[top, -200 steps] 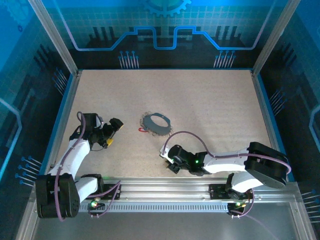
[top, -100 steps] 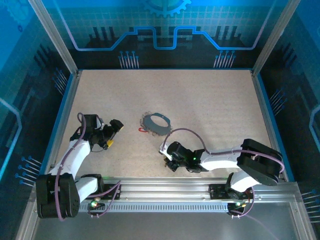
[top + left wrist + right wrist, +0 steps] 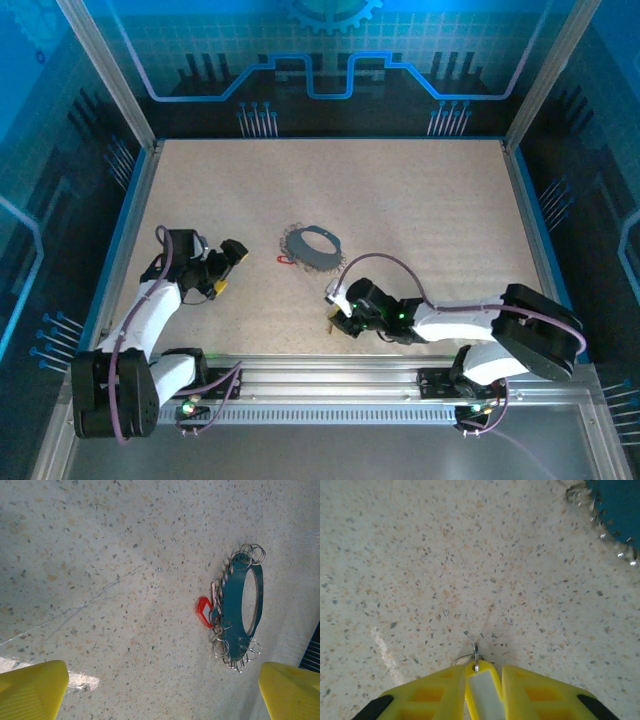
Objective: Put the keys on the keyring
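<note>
Overhead view of a speckled table (image 3: 400,190) w/ two robot arms. The keyring (image 3: 233,600), a teal strap loop edged w/ small silver rings, lies mid-table. The red key (image 3: 203,612) touches its left side.

Right gripper (image 3: 338,318) sits on the near side of the loop, slightly right, low over the table. Its fingers are letting go of the yellow key (image 3: 481,692), and a tiny wire ring (image 3: 470,658) pokes out past the tips. Left gripper (image 3: 228,262) hovers left of the loop, pads spread wide, holding nothing.

Step in hand, likely: yellow key being released, not yet at the loop. Next move prob. calls for leaving it on the table & moving the empty gripper to the loop. Left arm may need to steady the strap.
</note>
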You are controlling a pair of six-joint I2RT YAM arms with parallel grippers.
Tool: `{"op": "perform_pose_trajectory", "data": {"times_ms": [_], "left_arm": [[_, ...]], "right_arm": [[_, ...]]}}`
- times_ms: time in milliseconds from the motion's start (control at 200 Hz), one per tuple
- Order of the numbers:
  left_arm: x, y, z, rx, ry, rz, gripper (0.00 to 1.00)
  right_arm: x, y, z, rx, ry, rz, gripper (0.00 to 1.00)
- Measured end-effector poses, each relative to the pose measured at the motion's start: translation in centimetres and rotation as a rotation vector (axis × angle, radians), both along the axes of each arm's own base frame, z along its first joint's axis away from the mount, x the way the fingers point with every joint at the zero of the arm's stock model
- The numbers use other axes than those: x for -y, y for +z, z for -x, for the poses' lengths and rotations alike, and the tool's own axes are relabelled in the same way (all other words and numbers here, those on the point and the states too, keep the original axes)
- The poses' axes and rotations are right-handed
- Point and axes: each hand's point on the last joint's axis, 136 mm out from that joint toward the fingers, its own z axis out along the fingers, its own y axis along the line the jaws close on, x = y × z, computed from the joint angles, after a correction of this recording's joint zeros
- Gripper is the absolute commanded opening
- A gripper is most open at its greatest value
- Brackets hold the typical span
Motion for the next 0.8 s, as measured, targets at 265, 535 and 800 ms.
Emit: {"op": "perform_pose_trajectory", "data": {"times_ms": [265,535,800], "left_arm": [[0.3,2.6,-0.7,0.048,-0.059,-0.035,0.99],[0.8,5.7,-1.6,0.145,-0.155,-0.091,0.99],[0.6,5.3,-1.0,0.133,-0.179,-0.119,0.99]], "right_arm": [[1.5,4.6,-3.6,0.012,-0.053,-0.119,0.39],[0.5,8.3,-10.0,-0.087,-0.158,-0.091,0.40],[-3.4,5.4,-10.5,-0.248,-0.270,0.097,0.33]]}}
